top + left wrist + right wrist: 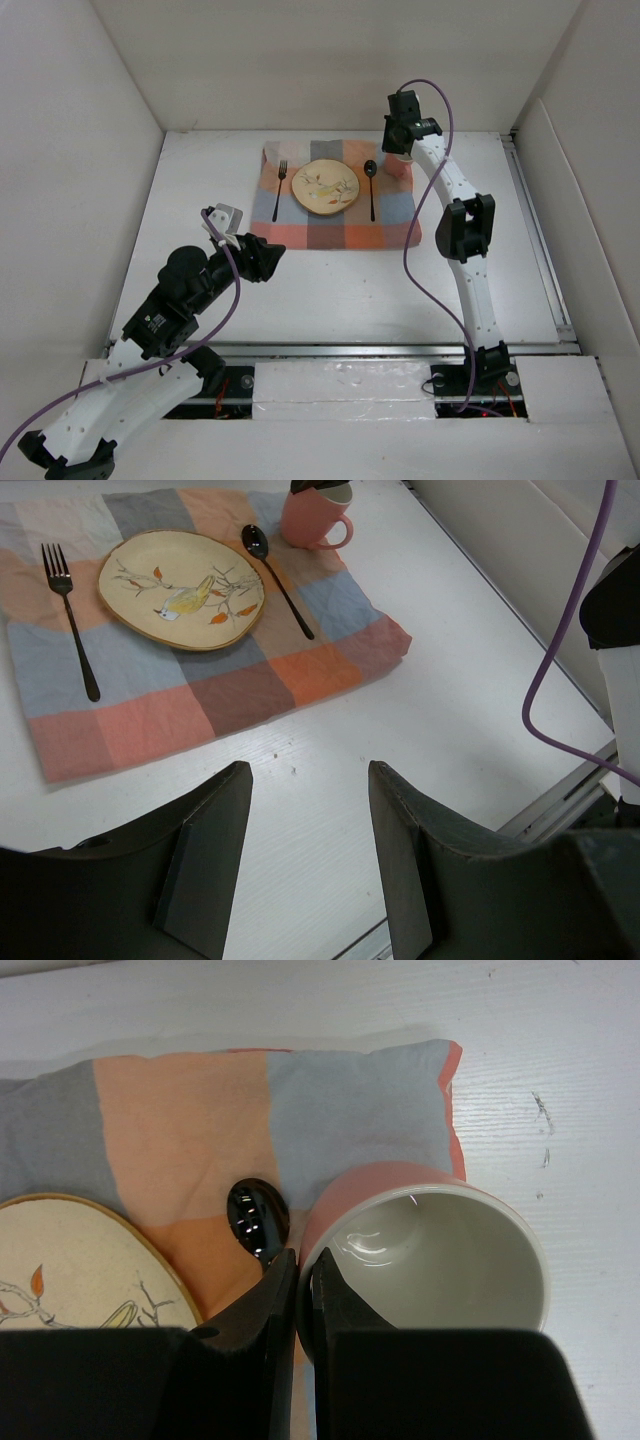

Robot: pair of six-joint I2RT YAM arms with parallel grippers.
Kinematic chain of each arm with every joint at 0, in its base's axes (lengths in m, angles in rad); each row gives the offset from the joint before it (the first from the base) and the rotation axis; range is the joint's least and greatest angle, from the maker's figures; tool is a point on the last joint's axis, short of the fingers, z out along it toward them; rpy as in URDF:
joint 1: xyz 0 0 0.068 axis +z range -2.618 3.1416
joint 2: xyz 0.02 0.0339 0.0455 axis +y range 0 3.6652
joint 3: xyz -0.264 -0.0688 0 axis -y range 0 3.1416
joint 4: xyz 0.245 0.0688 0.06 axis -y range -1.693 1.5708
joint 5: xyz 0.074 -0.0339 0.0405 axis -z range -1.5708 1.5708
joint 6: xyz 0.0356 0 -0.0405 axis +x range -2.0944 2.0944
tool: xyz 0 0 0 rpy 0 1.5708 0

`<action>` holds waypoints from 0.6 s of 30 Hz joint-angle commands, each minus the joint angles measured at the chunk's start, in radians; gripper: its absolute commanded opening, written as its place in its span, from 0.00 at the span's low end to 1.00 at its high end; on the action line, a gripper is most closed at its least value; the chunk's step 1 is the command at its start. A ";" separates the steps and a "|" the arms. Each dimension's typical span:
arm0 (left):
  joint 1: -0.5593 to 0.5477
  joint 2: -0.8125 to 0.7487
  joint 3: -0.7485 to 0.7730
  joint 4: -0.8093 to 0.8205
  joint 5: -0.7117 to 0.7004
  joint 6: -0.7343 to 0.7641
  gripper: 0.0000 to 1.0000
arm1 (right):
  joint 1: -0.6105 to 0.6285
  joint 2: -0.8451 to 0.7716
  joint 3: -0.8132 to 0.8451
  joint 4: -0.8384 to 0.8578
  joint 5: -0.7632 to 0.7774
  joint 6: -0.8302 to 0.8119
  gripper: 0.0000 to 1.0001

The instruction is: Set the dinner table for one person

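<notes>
You're on what looks like the last piece of the setting. Your right hand [298,1290] is clenched on the left wall of the mug [430,1250], one finger inside the rim and one outside. The mug is at the far right corner of the cloth [240,695], just beyond the bowl of the spoon [275,575]. It seems to rest on the cloth, but its base is hidden, so check before letting go. The next move, as I judge it, calls for a small opening and a straight lift, so the inner finger doesn't drag the rim.

Your left hand [308,775] is released and empty over bare counter [450,740], near of the cloth.

The counter is flat, matte white and spans the workspace under everything. The cloth is soft and wrinkled, checked in orange, blue and grey. The plate [180,590] is round and cream, painted with a bird on twigs. The fork [70,620] lies left of it and the spoon right, both slim, black and glossy. The mug is glazed pink outside and white within, with a loop handle
</notes>
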 commanded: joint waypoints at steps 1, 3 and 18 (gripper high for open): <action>-0.004 0.009 -0.003 0.043 -0.011 0.011 0.47 | -0.013 0.007 0.024 0.110 -0.003 -0.011 0.00; -0.004 0.012 -0.002 0.043 -0.011 0.011 0.47 | -0.013 0.018 0.024 0.128 -0.003 -0.009 0.00; 0.029 0.030 -0.002 0.045 0.006 0.013 0.47 | -0.031 0.002 0.008 0.197 -0.030 0.011 0.47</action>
